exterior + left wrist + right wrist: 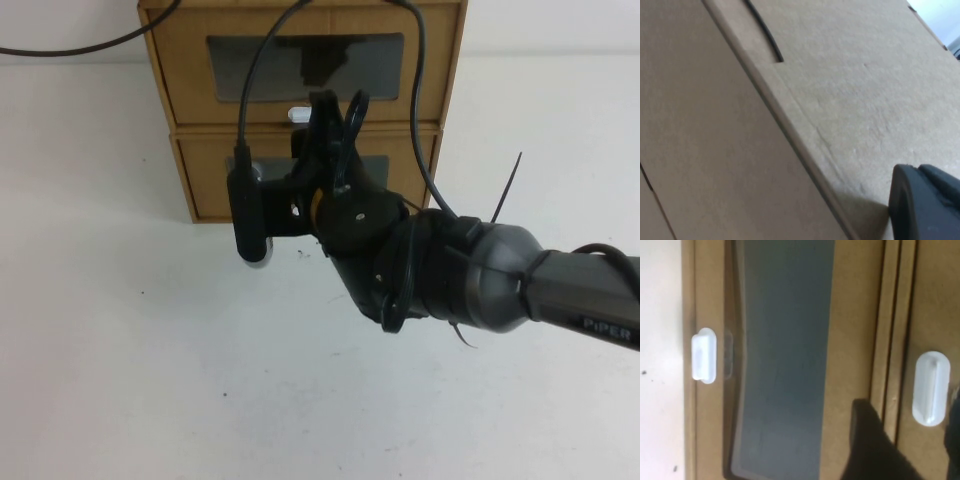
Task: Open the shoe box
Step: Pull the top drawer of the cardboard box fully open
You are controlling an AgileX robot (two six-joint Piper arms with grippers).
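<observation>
Shoe box (pixel 190 60), the upper of two stacked cardboard ones, stands at the far edge of the tabletop (pixel 150 380), left of centre. Left gripper (pixel 925 205) is close against a cardboard surface (pixel 850 100); its state I cannot tell. Right gripper (pixel 338 105) is released at the box front, the white handle (pixel 930 387) between its parted jaws.

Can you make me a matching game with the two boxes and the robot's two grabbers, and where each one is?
1. upper brown cardboard shoe box
2. lower brown cardboard shoe box
3. black right gripper
4. black left gripper

A. close up to plain cardboard
B. bottom of the stack
C. open at the small white plastic handle
D. top of the stack

Pairs: 1-D, 2-B, 3-C, 4-A.
</observation>
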